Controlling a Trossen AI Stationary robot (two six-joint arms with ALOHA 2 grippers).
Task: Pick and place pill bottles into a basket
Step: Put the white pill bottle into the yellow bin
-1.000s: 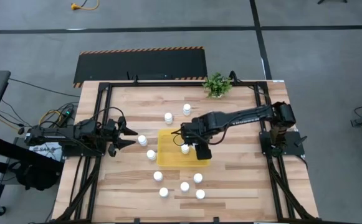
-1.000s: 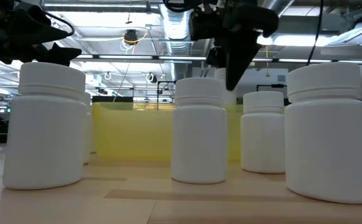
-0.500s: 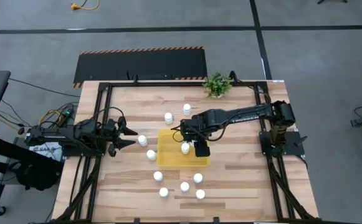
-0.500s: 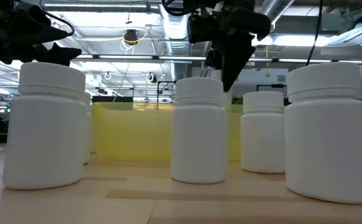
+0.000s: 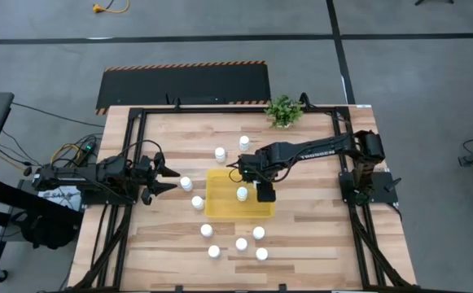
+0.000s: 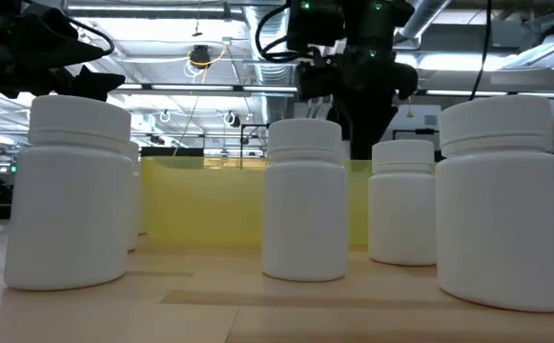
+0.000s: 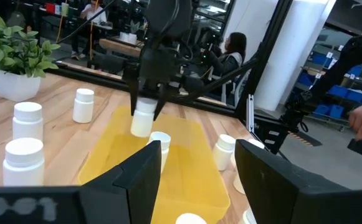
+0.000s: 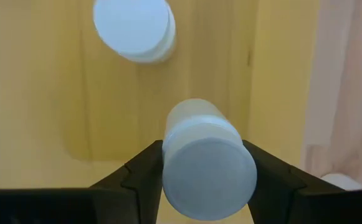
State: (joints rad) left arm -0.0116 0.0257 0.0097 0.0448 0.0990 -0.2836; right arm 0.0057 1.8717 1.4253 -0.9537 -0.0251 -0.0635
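The held pill bottle [image 8: 209, 160] is hidden under the arm from above; the wrist views show the right gripper [image 7: 148, 107], jaws closed on it, over the yellow basket [image 5: 220, 203], centre frame, beside another bottle [image 5: 242, 194]. Left gripper [image 5: 171, 179] waits centre-left, jaws parted

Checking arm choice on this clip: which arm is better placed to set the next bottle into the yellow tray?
Right. Its hand already grips a bottle above the yellow tray. The left hand waits open beside the tray, holding nothing.
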